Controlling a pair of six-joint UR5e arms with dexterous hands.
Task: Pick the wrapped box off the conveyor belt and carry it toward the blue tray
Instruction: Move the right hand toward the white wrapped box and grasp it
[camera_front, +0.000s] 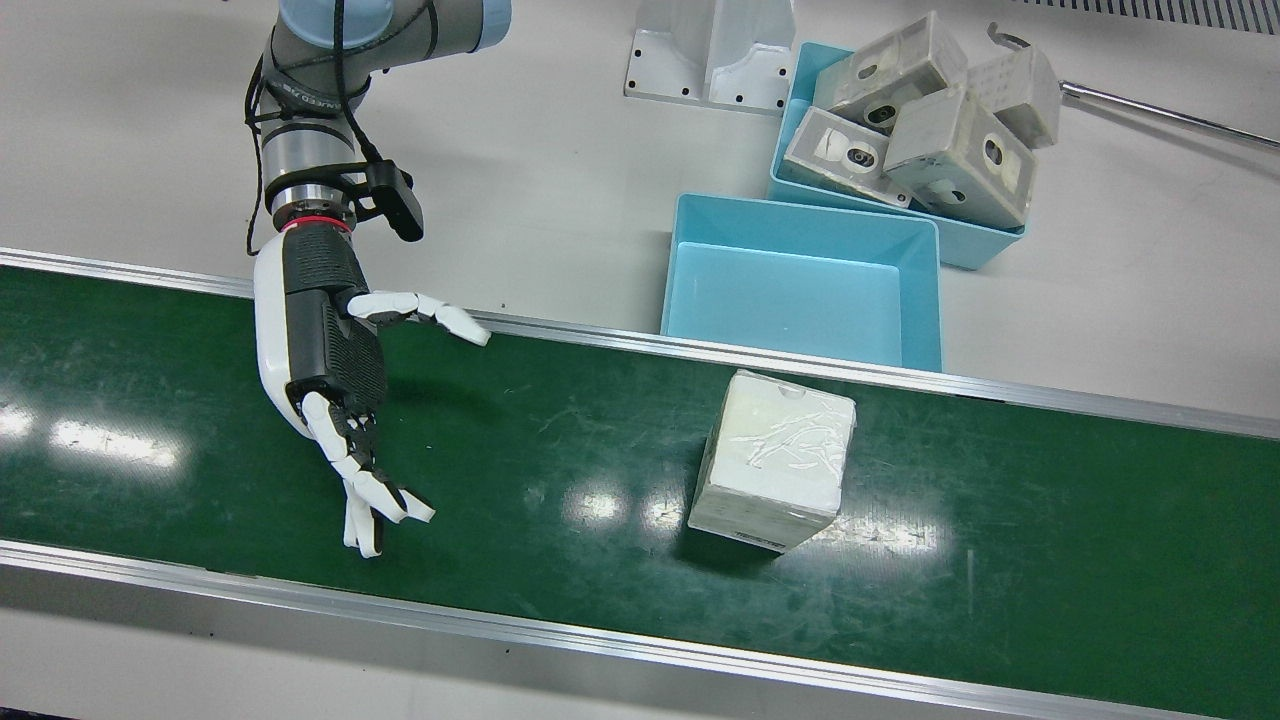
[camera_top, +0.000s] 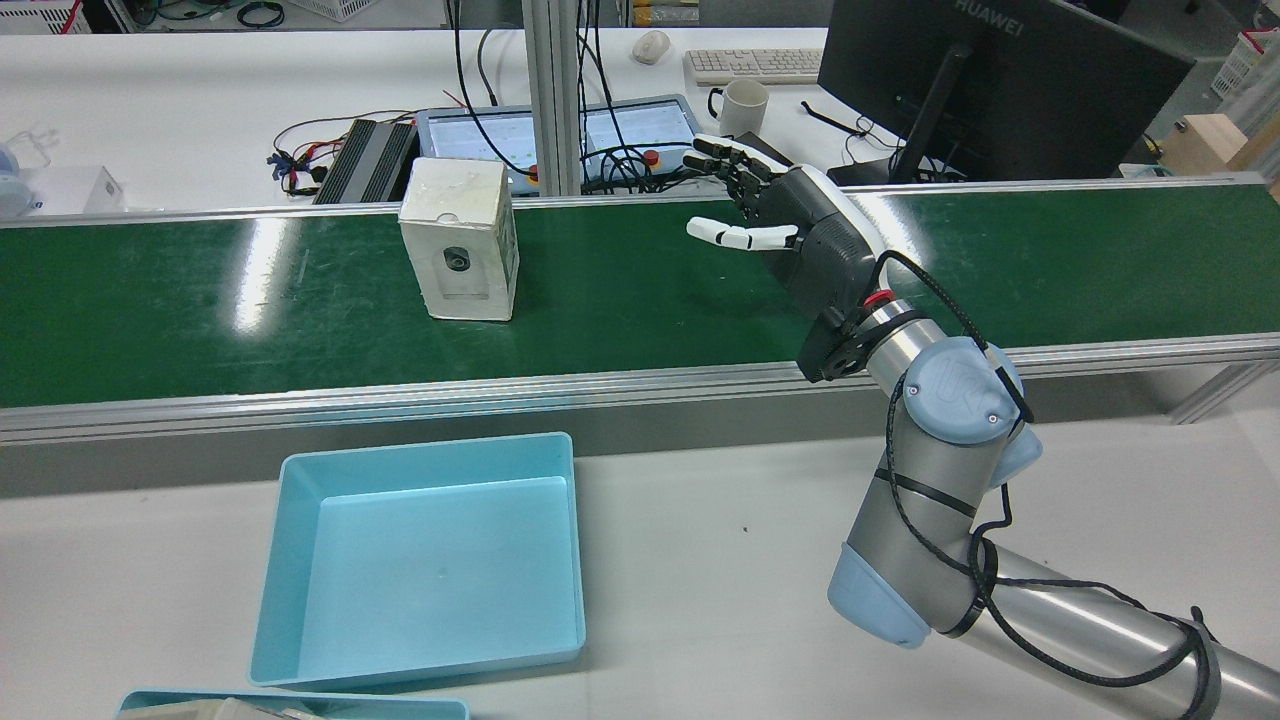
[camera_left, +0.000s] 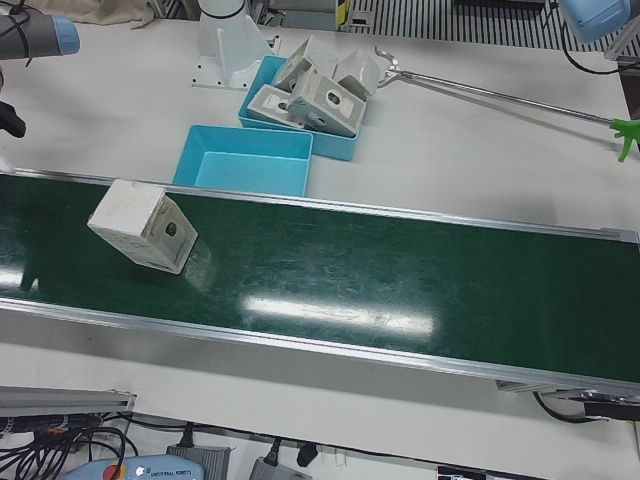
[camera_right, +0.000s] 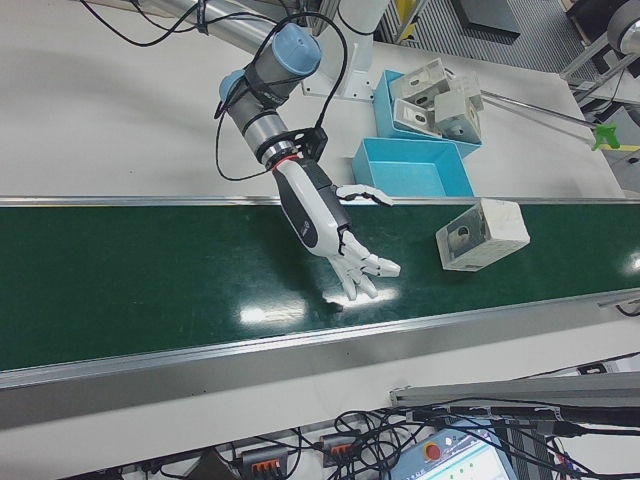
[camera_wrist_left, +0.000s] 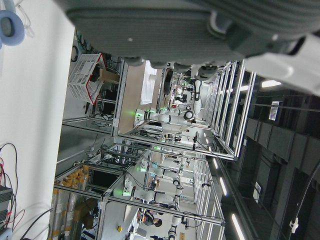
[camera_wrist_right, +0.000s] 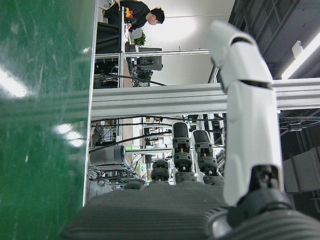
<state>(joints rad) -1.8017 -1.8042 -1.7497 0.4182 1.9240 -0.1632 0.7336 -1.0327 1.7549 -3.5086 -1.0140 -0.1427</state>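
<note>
Closest, along the near edge: the silver rail (camera_front: 600, 645). Past that, the shiny green conveyor belt (camera_front: 1000, 560). Over the belt, the right hand (camera_front: 330, 370), palm turned sideways toward the box, fingers about half open and holding nothing. Not touching the belt, going by the shadow under it. Farther along the belt, well apart from that hand: the wrapped box (camera_front: 775, 465), white and crinkly, standing by itself with a round hole in one side. Nothing touching it, so no grab yet. Just beyond the far rail, right behind the box: the blue tray (camera_front: 922, 290), with nothing inside. Behind that and touching its corner, a second blue tray (camera_front: 960, 245) piled with more wrapped boxes (camera_front: 960, 150). As for the left hand (camera_wrist_left: 165, 30), only a dark bit of it at the top of its own camera view, so cannot tell if open or closed; probably parked away from the belt. Looks like the reaching step, the very start of the job. Next: slide the right hand sideways along the belt to the box, keep the fingers wide enough to fit around it, squeeze on two flat sides, lift straight up. Then carry over the far rail toward the tray. Slippery wrap, so hold tight.
</note>
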